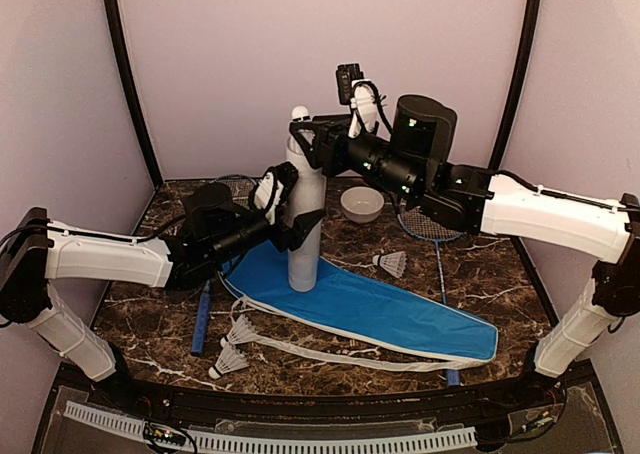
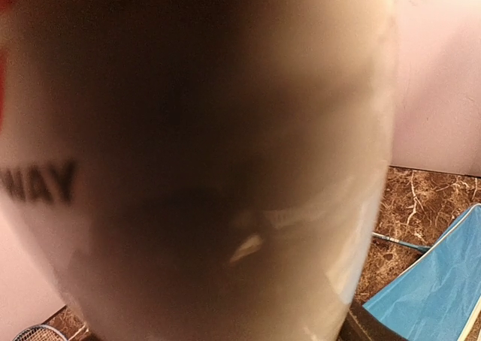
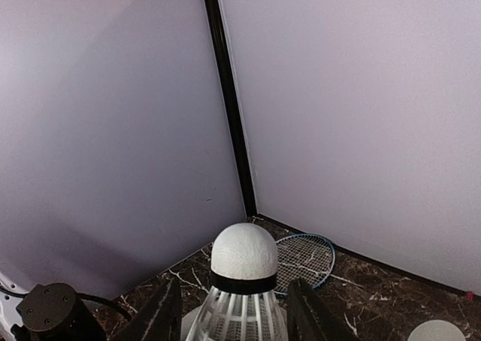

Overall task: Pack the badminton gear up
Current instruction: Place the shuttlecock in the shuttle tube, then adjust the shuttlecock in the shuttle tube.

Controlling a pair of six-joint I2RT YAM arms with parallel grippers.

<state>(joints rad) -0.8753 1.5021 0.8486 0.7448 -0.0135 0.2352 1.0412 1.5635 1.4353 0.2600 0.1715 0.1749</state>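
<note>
The dark marble table (image 1: pixel 520 304) carries everything. The blue, white-trimmed racket cover (image 1: pixel 380 312) lies flat across its middle, running from centre-left toward the near right.

The long white tube (image 1: pixel 303 254) stands upright with its base on the cover's left end. The left gripper (image 1: pixel 298 209) is part open around the tube's middle, one finger on each side. In the left wrist view the tube's wall (image 2: pixel 195 168) fills nearly the whole frame. What the tube holds inside cannot be seen.

One blue-framed racket (image 1: pixel 432 229) lies on the right, beside the cover. The second racket (image 1: pixel 201 319) lies on the left, under the left arm, with its head toward the back corner.

A small white bowl (image 1: pixel 362 203) sits behind the cover, to the right of the tube.

The right gripper (image 1: pixel 305 134) is part open around a white feather shuttlecock (image 3: pixel 242 281) at the tube's mouth. Its fingers (image 3: pixel 161 315) stand apart on both sides of the skirt, and the cork points up. Three loose shuttlecocks lie on the table: one (image 1: pixel 391 264) right of the tube, and two (image 1: pixel 241 329) (image 1: pixel 229 362) by the cover's near-left edge.
</note>
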